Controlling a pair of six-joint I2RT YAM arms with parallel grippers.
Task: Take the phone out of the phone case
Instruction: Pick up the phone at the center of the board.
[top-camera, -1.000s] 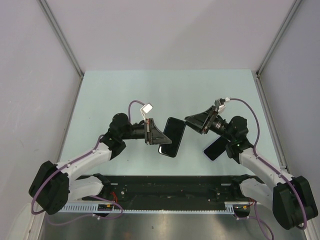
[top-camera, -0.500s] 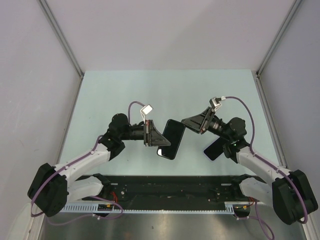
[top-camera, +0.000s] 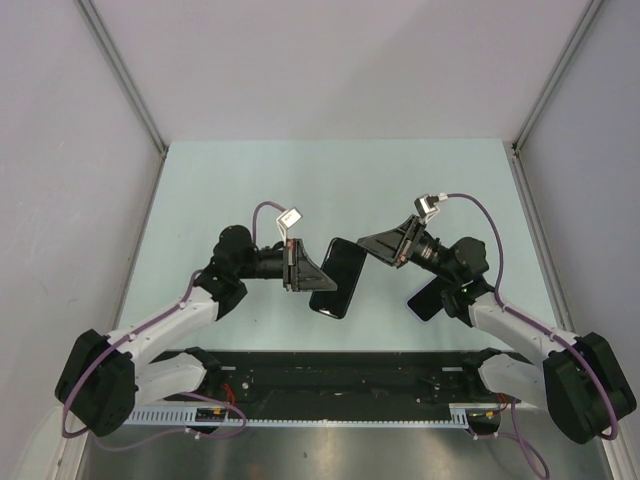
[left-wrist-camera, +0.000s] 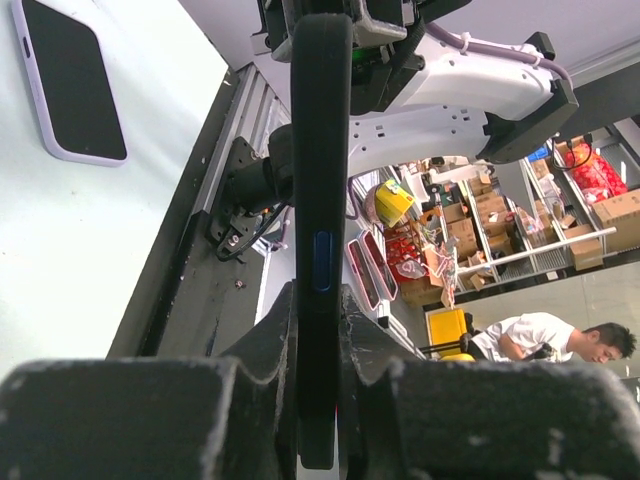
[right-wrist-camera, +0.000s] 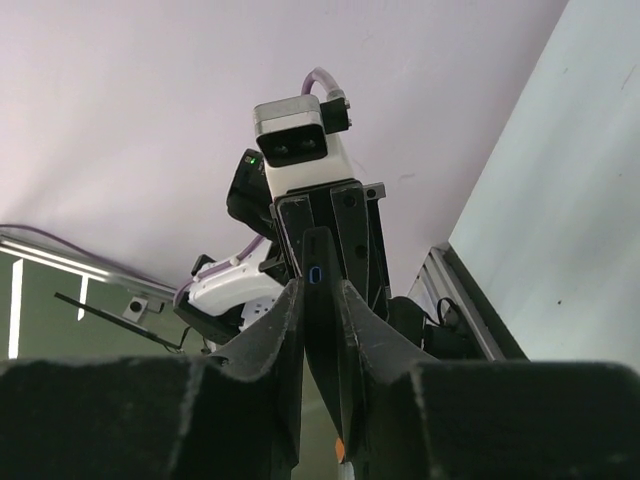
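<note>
A black phone (top-camera: 338, 280) in its case is held up off the table, edge-on between both arms. My left gripper (top-camera: 318, 277) is shut on its left side; in the left wrist view the fingers (left-wrist-camera: 262, 350) clamp the thin black slab (left-wrist-camera: 318, 150), which has a blue side button. My right gripper (top-camera: 363, 244) is shut on its upper right corner; in the right wrist view the slab (right-wrist-camera: 320, 285) sits tight between the fingers (right-wrist-camera: 283, 320). I cannot tell the case from the phone here.
A second phone-shaped thing with a lilac rim and black face (top-camera: 428, 298) lies flat on the table under my right arm; it also shows in the left wrist view (left-wrist-camera: 70, 85). The black base rail (top-camera: 340, 370) runs along the near edge.
Both grippers and the black phone have shifted slightly left together. The right wrist has leaned further in toward the phone. The lilac thing has not moved.
</note>
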